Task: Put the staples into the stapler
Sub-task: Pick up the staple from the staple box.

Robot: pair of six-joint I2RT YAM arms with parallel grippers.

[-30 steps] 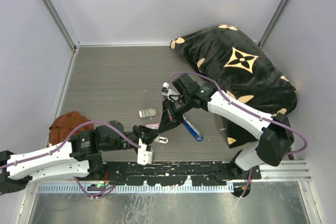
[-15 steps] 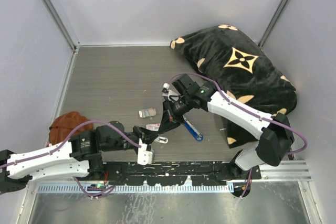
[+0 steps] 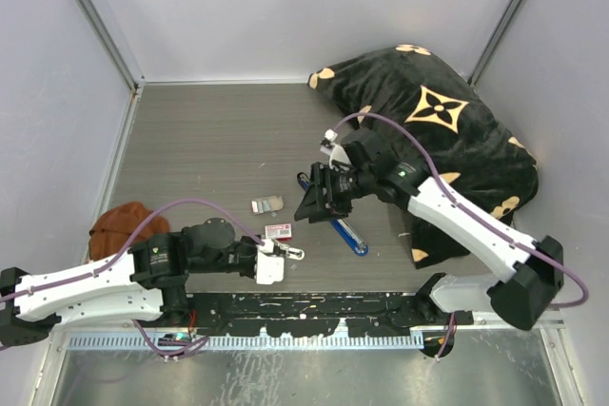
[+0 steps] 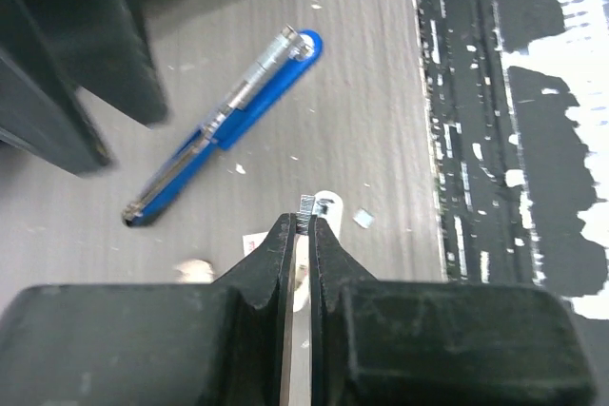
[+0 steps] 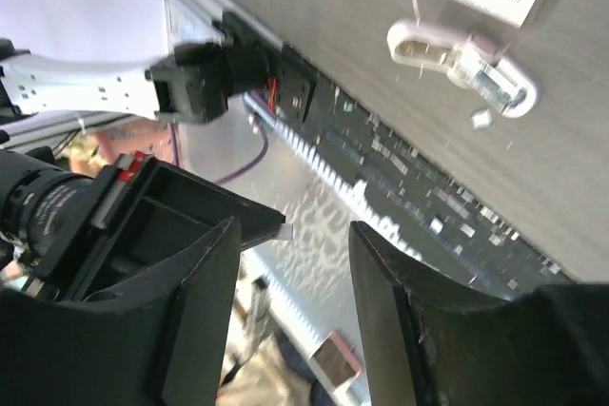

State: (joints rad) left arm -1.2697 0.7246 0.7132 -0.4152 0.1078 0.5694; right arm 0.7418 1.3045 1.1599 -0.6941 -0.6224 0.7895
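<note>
One strip of staples [image 4: 305, 203] pinched in left jaws near table [image 4: 371, 121] front edge | right jaws apart, empty, beside stapler [image 4: 219, 130]

Left arm [image 3: 114, 282] and right arm [image 3: 447, 211] share white links [image 3: 57, 294], black joints [image 3: 521, 284], purple cables [image 3: 181, 203].

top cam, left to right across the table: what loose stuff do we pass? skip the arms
brown cloth → red-and-white box → stapler → black patterned cushion
</note>
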